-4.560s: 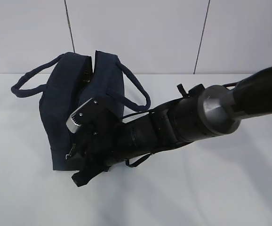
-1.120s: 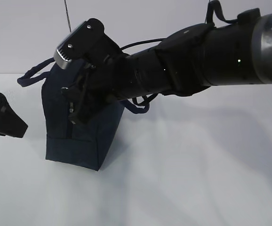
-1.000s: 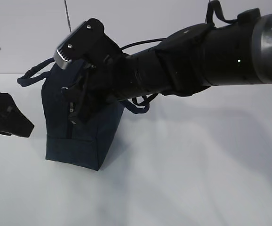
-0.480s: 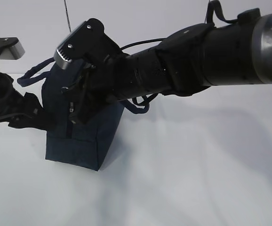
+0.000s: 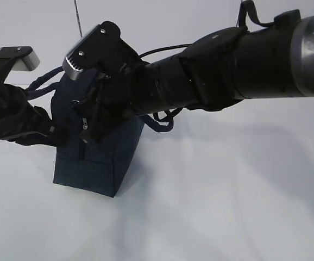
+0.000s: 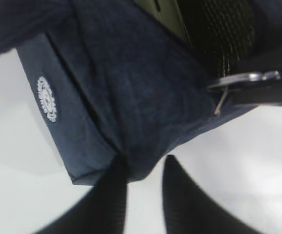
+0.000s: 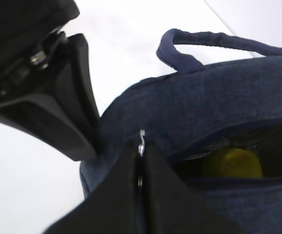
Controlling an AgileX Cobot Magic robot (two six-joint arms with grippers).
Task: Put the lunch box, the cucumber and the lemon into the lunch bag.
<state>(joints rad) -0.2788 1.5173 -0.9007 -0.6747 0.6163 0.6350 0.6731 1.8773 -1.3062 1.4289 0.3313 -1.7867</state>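
Observation:
The navy lunch bag (image 5: 94,163) stands on the white table. My right gripper (image 5: 85,126) reaches across from the right and is shut on the silver ring pull (image 7: 141,139) at the end of the bag's (image 7: 219,102) top zipper. The lemon (image 7: 233,163) shows yellow inside the still open slot. In the left wrist view a pale sage-green edge (image 6: 163,14), the lunch box lid, shows inside the bag (image 6: 131,83), with the ring pull (image 6: 243,77) to its right. My left gripper (image 5: 56,133) is closing, with the bag's lower corner between its fingertips (image 6: 143,163). The cucumber is hidden.
The bag's looped handles (image 7: 199,44) hang to the far side. My left gripper's black body (image 7: 48,112) sits close beside my right gripper's fingers. White table (image 5: 227,206) spreads to the right and front of the bag.
My left arm has come in from the left edge to the bag's left side. My right gripper has risen with the pull at the bag's top.

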